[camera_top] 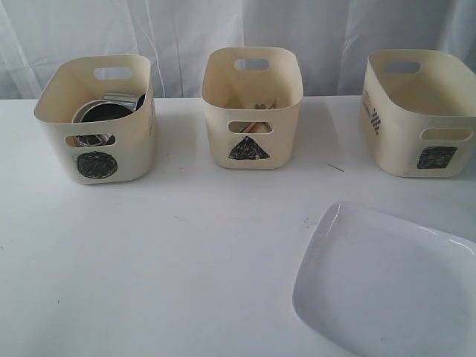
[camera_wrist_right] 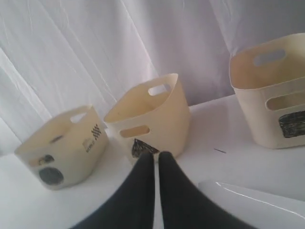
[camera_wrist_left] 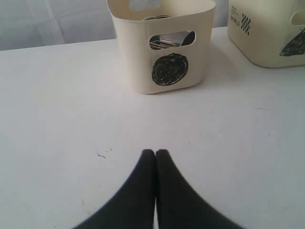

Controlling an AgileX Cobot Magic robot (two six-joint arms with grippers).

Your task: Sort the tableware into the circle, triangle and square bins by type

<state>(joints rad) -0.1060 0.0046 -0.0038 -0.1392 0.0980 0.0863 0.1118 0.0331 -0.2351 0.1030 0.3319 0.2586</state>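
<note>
On the white counter (camera_top: 171, 253) the circle bin (camera_top: 132, 145) stands at the left with shiny steel vessels (camera_top: 111, 108) inside; the triangle bin (camera_top: 286, 123) in the middle holds thin utensils (camera_top: 258, 108) (too dim to tell apart); the square bin (camera_top: 398, 126) stands at the right. At the front right the large white plate (camera_top: 387, 290) lies flat, apart from every bin. The left gripper (camera_wrist_left: 155, 152) hangs over bare counter facing the circle bin, fingers pressed together on nothing; the right gripper (camera_wrist_right: 156, 155), likewise pressed together and empty, hangs near the plate, facing the triangle bin.
</note>
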